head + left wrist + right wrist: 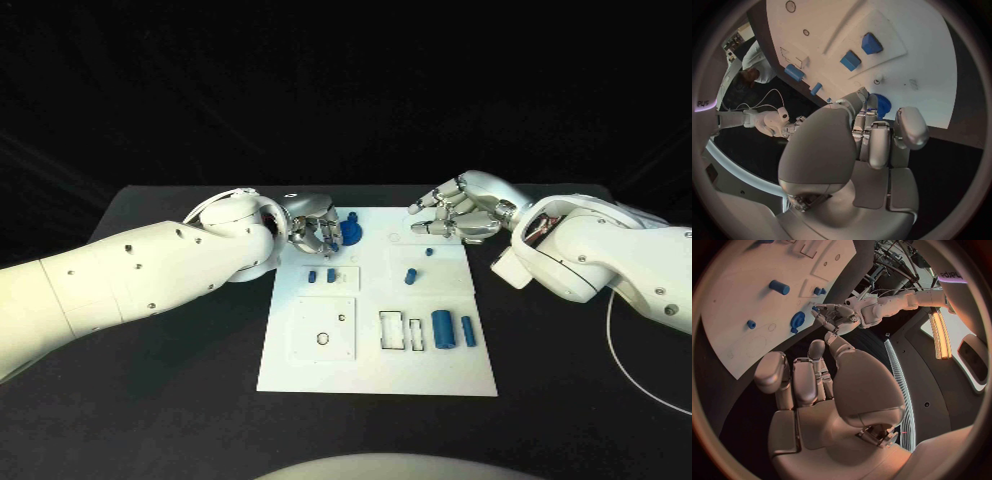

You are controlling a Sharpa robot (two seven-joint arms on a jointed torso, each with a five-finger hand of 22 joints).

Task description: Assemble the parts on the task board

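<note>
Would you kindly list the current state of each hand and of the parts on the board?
left hand: fingers curled at a blue part at the board's far left corner; a grip cannot be confirmed
right hand: over the board's far right corner, fingers curled, holding nothing visible
task board: flat on the table
two blue cylinders: lying near the board's right edge
two small blue blocks: seated in a raised panel

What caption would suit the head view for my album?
Two robot hands, left hand and right hand, hover at the far end of a white task board dotted with blue parts.
</note>
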